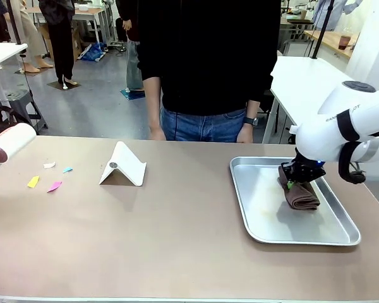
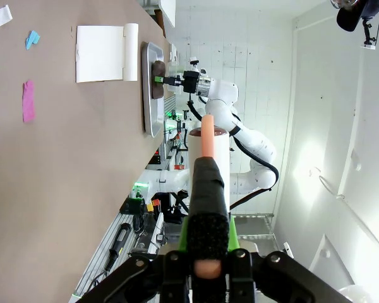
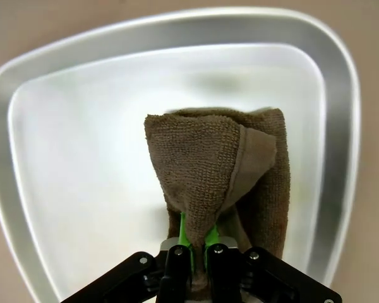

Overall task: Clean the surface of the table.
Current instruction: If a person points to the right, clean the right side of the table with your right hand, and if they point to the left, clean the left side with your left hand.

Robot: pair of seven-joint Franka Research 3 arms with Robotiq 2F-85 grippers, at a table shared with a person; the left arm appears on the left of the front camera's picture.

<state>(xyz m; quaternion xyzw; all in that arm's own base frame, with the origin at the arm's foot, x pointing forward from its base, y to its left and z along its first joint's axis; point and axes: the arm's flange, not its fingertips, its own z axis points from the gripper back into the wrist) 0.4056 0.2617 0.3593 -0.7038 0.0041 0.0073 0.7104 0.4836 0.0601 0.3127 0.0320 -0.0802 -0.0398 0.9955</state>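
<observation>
Spanning the lower two thirds of the front view, the table (image 1: 177,246) has a smooth, matte taupe-brown top with a thin pale edge along the bottom of the frame. Soft shadows lie under the things on it. At centre left, four bits of paper sit loose on the top, near one another but apart: white scrap (image 1: 48,165), blue scrap (image 1: 67,169), yellow scrap (image 1: 33,182), pink scrap (image 1: 54,186). Just right of them stands a white folded stand (image 1: 123,165), tent-like. On the right half is a shiny metal tray (image 1: 252,214), flat on the top, with a brown towel (image 1: 301,197) bunched inside it. The right gripper (image 1: 301,178) is down in the tray. In the right wrist view its green pads (image 3: 184,232) are pressed together on a raised fold of the towel, and the rest of the cloth lies on the tray floor. The left gripper (image 2: 207,238) is clamped on the black foam grip of a lint roller (image 2: 208,154). A pink shaft and a white roll run out beyond the fingers. In the front view the roll shows at the far left edge, and whether it touches the top cannot be told. A person (image 1: 205,69) in a black top and jeans stands at the far side, top centre, with both hands down at the table's edge.
</observation>
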